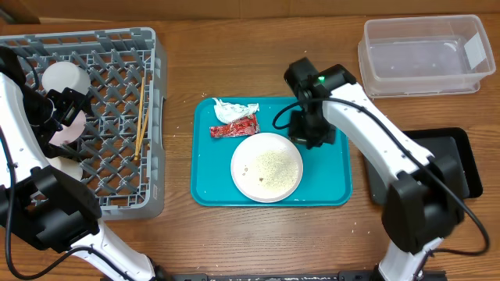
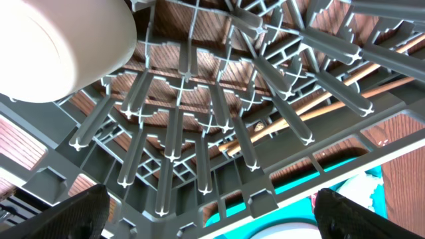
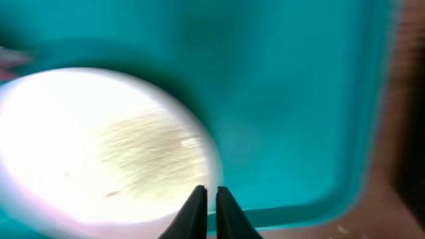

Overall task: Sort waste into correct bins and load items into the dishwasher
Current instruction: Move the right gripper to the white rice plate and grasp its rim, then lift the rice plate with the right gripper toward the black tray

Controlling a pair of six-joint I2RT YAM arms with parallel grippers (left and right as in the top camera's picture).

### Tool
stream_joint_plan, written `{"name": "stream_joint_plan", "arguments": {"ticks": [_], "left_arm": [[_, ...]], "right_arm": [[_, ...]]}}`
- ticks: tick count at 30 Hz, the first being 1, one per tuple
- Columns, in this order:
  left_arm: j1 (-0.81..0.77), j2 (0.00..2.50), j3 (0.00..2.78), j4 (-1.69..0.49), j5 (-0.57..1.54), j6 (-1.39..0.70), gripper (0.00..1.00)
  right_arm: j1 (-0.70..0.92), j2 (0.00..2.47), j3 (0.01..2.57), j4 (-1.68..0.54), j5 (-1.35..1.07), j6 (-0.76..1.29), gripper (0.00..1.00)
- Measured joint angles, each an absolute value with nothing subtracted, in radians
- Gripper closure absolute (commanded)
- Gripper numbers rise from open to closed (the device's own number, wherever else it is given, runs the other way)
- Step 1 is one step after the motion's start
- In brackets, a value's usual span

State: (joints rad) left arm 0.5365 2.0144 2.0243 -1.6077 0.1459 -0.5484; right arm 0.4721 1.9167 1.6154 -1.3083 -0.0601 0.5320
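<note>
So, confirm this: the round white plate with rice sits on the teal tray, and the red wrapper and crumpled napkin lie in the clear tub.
Wrong in one respect: the small red printed wrapper and crumpled white paper napkin lie on the teal plastic tray too, not in the clear rectangular plastic tub. The overhead view shows it.

A brown wood-grain table [image 1: 234, 47] fills the overhead view, evenly lit; its grain runs sideways around the teal tray [image 1: 328, 176].
</note>
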Motion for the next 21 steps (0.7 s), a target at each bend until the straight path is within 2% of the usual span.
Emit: {"name": "stream_joint_plan", "arguments": {"ticks": [1,2,3,7,11,12,15,16,18,21], "left_arm": [[0.537,2.014,2.024,-1.608,0.146,-0.548,0.00],[0.537,2.014,2.024,-1.608,0.146,-0.548,0.00],[0.537,2.014,2.024,-1.608,0.146,-0.548,0.00],[0.537,2.014,2.024,-1.607,0.146,-0.548,0.00],[0.537,2.014,2.024,-1.607,0.146,-0.548,0.00],[0.537,2.014,2.024,-1.607,0.146,-0.548,0.00],[0.537,2.014,2.024,-1.606,0.146,-0.548,0.00],[0.537,2.014,2.024,-1.607,0.146,-0.548,0.00],[0.537,2.014,2.024,-1.606,0.146,-0.548,0.00],[0.537,2.014,2.024,-1.605,0.146,-0.548,0.00]], "right_arm": [[0.484,1.903,1.621,-1.287,-0.112,0.507,0.24],[0.503,1.892,1.626,-1.261,-0.162,0.485,0.08],[0.526,1.887,1.629,-1.238,-0.199,0.472,0.00],[0.675,1.885,1.629,-1.127,-0.239,0.457,0.00],[0.847,1.887,1.623,-1.047,-0.143,0.513,0.00],[0.875,1.890,1.621,-1.039,-0.118,0.526,0.13],[0.952,1.920,1.616,-1.002,-0.026,0.577,0.35],[0.966,1.938,1.616,-0.987,-0.006,0.594,0.41],[0.983,1.979,1.615,-0.971,0.030,0.607,0.46],[0.988,2.032,1.613,-0.967,0.073,0.616,0.61]]}}
